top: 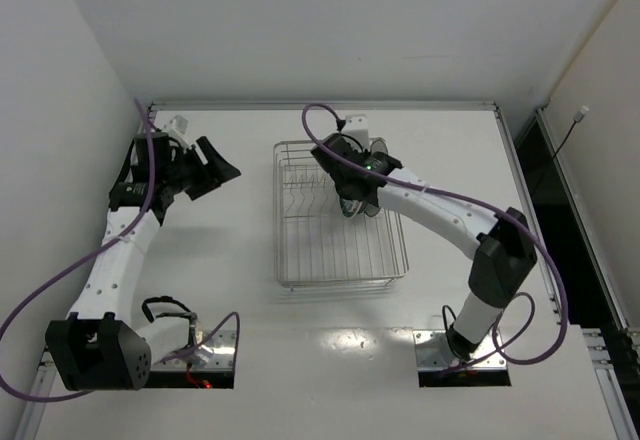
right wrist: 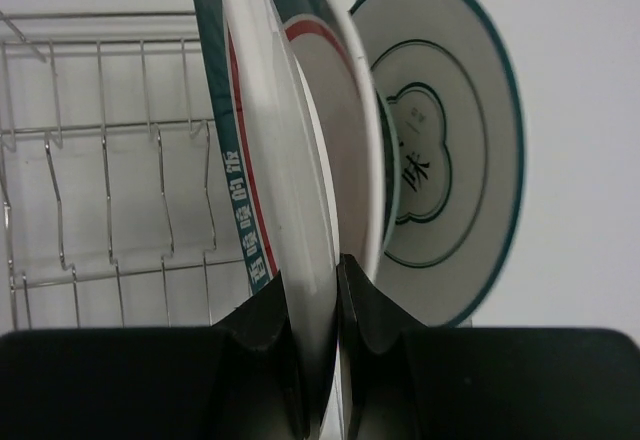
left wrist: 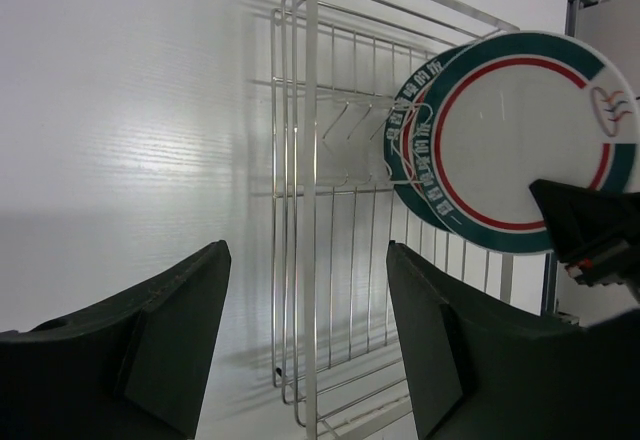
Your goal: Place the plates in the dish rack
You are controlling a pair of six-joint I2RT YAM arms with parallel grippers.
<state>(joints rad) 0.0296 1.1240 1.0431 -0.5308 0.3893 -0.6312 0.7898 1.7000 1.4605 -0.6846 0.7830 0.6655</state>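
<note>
The silver wire dish rack [top: 340, 260] lies mid-table and also shows in the left wrist view [left wrist: 310, 160] and the right wrist view [right wrist: 100, 160]. My right gripper [right wrist: 315, 280] is shut on the edge of a white plate with a teal-and-red rim [right wrist: 265, 140], held upright over the rack's far part [left wrist: 520, 130]. Close behind it stands a second plate with a red ring [right wrist: 340, 100], then a white plate with a dark teal rim [right wrist: 450, 160]. My left gripper [left wrist: 308, 250] is open and empty, left of the rack [top: 215, 170]. I cannot make out a fourth plate.
A raised metal frame edges the table at the far side [top: 320, 106] and the right side [top: 520, 170]. White walls close in the left and back. The arm bases sit at the near edge [top: 190, 350].
</note>
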